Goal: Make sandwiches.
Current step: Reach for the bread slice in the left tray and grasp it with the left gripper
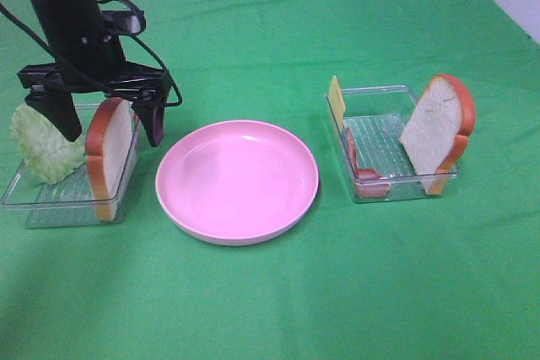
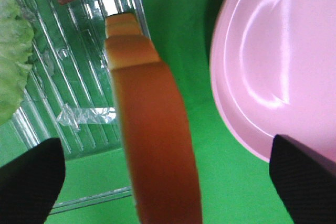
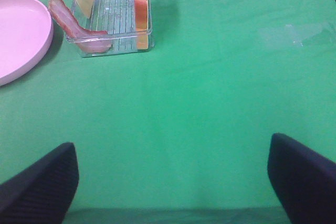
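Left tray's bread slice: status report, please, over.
Left gripper open, fingers straddling upright bread slice, not gripping. Right gripper open over bare cloth. Pink plate holds nothing; path clear.

Robot lab, green cloth (image 1: 253, 309), black arm (image 1: 63, 6)

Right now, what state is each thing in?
Left hand, open, astride the left bread.
Right hand, open, holding nothing.
Left bread, upright in left tray.
Right bread, leaning in right tray.
Lettuce, upright in left tray.
Cheese, upright in right tray.
Bacon, slumped in right tray.
Plate, empty.
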{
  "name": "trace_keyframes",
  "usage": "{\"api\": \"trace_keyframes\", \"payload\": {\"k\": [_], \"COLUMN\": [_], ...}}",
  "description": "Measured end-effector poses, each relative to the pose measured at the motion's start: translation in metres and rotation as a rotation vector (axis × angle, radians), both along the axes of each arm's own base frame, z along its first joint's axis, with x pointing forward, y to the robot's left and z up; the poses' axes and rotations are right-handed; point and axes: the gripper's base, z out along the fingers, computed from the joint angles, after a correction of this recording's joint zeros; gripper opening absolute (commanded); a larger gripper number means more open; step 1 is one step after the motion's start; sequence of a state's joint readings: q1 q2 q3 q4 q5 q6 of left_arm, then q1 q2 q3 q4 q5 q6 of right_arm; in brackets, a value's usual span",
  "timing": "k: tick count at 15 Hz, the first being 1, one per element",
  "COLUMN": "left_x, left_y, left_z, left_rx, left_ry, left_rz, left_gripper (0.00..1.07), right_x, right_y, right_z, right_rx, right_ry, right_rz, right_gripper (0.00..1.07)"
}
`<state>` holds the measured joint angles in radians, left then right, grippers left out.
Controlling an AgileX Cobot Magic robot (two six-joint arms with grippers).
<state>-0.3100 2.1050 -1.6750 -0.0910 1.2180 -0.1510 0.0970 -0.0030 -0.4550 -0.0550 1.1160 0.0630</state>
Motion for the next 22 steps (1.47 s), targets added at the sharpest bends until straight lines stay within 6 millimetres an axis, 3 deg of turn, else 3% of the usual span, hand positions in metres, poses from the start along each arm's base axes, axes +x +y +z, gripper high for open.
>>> {"api": "trace_keyframes", "payload": {"k": [3, 6, 8, 16, 21, 22], "left_x": [0.0017, 0.0023, 0.0023, 0.0024, 0.0027, 0.0028], "left_y": [0.0000, 0.0018, 0.0019, 0.0020, 0.0032, 0.0035], "left_z": [-0.0110, -0.0116, -0.0116, -0.0116, -0.0116, -0.0117], "left_rx": [0.013, 0.033, 0.034, 0.037, 0.049, 0.053], "left_ry": [0.023, 0.017, 0.017, 0.019, 0.015, 0.014], "left_rz": [-0.008, -0.017, -0.017, 0.022, 0.021, 0.020], "left_gripper": [0.91, 0.61, 0.51, 0.48, 0.01, 0.00], "right_x": [0.0000, 0.0000, 0.0000, 0.0000, 0.0000, 0.0000], "right_y": [0.0000, 0.0000, 0.0000, 0.0000, 0.0000, 0.0000], "right_z": [0.0000, 0.0000, 0.0000, 0.0000, 0.0000, 0.0000], "right_rx": [0.000, 0.000, 0.000, 0.000, 0.000, 0.000], "right_ry": [0.000, 0.000, 0.000, 0.000, 0.000, 0.000], "right_rz": [0.000, 0.000, 0.000, 0.000, 0.000, 0.000], "right_gripper": [0.93, 0.93, 0.93, 0.93, 0.93, 0.93]}}
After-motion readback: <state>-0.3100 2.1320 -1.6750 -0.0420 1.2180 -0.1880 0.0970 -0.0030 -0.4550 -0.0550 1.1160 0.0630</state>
